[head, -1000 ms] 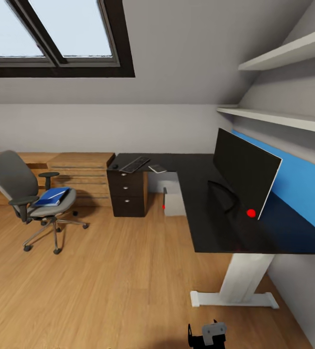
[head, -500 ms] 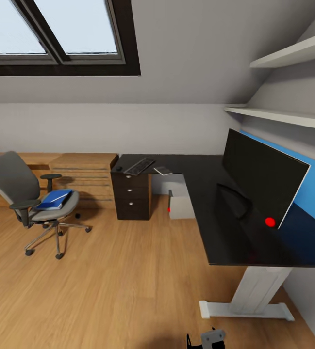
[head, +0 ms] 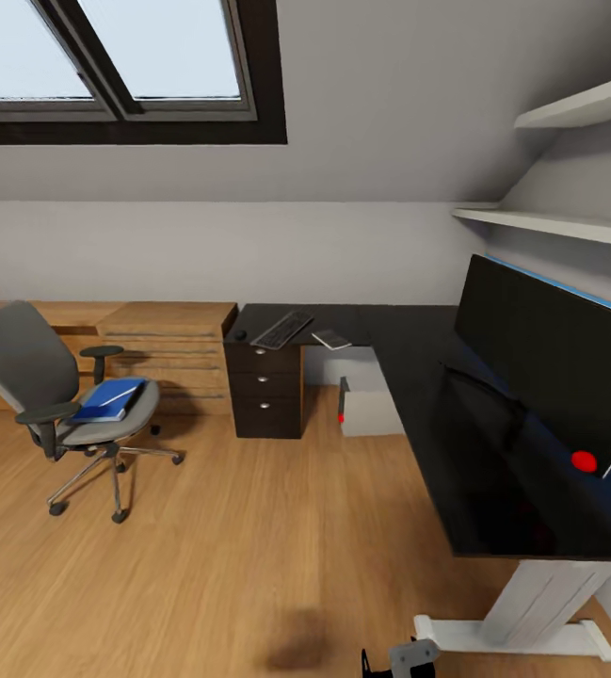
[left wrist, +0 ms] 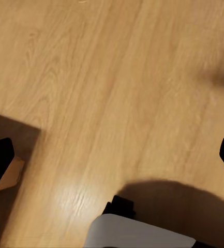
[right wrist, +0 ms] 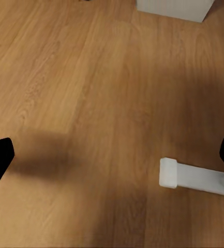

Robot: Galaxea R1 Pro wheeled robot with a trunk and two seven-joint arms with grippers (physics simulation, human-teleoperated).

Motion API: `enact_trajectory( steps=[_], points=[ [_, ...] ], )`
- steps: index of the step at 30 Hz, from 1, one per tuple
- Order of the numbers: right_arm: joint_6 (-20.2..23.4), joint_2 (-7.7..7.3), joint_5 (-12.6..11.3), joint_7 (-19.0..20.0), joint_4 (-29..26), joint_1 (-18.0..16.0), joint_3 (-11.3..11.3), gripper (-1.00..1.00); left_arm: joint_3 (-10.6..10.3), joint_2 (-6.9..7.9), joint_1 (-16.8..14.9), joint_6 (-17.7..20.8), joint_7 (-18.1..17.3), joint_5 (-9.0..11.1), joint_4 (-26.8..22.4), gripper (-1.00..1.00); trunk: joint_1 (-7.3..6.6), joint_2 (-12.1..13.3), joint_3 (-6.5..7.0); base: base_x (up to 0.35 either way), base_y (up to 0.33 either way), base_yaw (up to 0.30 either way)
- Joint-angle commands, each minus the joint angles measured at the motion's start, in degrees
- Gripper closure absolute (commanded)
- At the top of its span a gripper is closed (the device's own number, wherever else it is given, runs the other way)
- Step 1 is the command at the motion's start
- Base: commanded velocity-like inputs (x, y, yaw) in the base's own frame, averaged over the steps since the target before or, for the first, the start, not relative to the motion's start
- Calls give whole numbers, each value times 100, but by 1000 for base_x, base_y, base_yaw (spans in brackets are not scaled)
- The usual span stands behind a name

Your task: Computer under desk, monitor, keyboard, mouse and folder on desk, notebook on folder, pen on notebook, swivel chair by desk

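**In the bedroom, both grippers empty, workspace ahead**

Head cam: black L-shaped desk (head: 409, 377) runs along the right wall and turns toward the far wall. Monitor (head: 554, 363) stands on the near right stretch of it, red dot at its lower corner. Keyboard (head: 282, 330) lies on the far end of the desk, over the drawer unit (head: 267, 391) with silver knobs. Mouse (head: 240, 334) sits just beside the keyboard, on its chair side. Notebook (head: 331, 339) lies on the desktop at the keyboard's other side, near it but apart. Can't make out the pen.

Computer (head: 369, 407) is on the floor under the desk, next to the drawer unit, red dot on its dark front.

Swivel chair (head: 65, 405) stands on the wood floor well apart from the desk, out in front of the light-wood drawer chest (head: 166, 350). Blue folder (head: 109, 398) lies flat on its seat (something pale and thin lies across the folder, too small to identify).

My left gripper (left wrist: 112, 155): fingers spread wide, nothing between them, plank floor below. My right gripper (right wrist: 112, 155): same, released and empty, with the white desk foot (right wrist: 194, 178) on the floor under it.
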Motion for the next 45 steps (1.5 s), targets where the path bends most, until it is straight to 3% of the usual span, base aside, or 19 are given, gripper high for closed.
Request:
enact_trajectory(
  steps=[1,45],
  points=[
    [-6,1,26,-53,7,-5,26,-100,-49,4,-5,-29,34,59,0,-100,3,-3,-6,266,226,0],
    [-8,17,26,-53,9,-5,26,-100,-50,-26,-5,-29,34,58,94,-100,3,-3,-3,296,176,-9]
  ],
)
